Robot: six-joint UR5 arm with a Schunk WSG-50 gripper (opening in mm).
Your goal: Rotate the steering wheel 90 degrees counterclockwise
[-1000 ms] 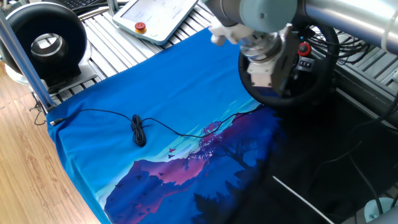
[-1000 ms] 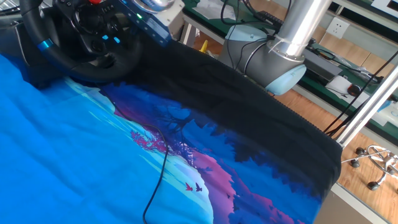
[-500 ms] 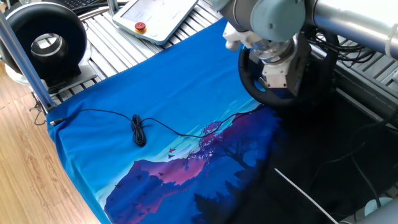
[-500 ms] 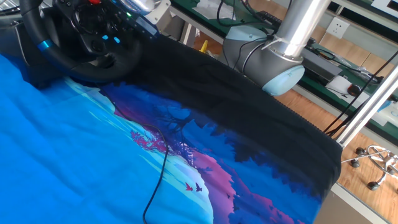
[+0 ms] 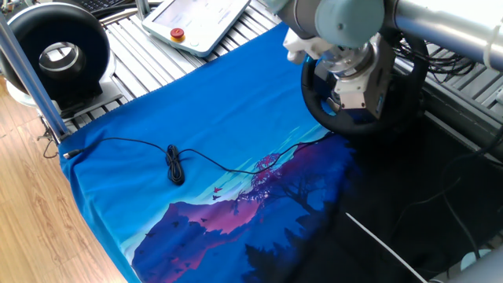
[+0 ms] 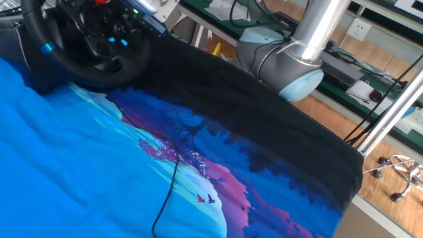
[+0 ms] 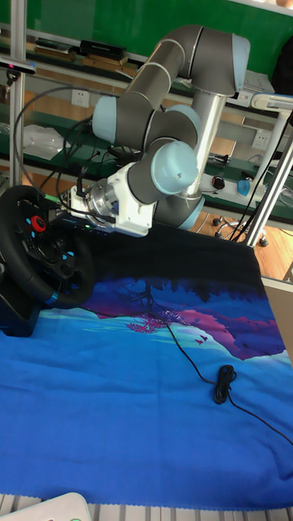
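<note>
The steering wheel (image 7: 31, 245) stands upright at the table's edge, black and padded-rimmed, with a red dial and blue-lit buttons on its hub. In the other fixed view its rim (image 6: 74, 68) shows a blue stripe at the left. My gripper (image 7: 67, 212) reaches in at the wheel's upper right rim, close against it. In one fixed view the arm's wrist covers the wheel's upper middle, and the left, lower and right rim (image 5: 324, 112) show. The fingers are dark against the dark wheel, so neither their spacing nor any contact can be made out.
A blue printed cloth (image 5: 196, 102) covers the table, with a thin black cable and its coil (image 5: 174, 165) lying on it. A black ring-shaped device with a white centre (image 5: 56, 51), a white pendant (image 5: 196, 20) and a metal post (image 5: 31, 75) stand at the far corner. The arm's base (image 6: 284, 66) sits beside the table.
From one second ago to half a second ago, the wrist and gripper shifted further over the wheel. Since then it has barely moved. The wheel's blue stripe stays put.
</note>
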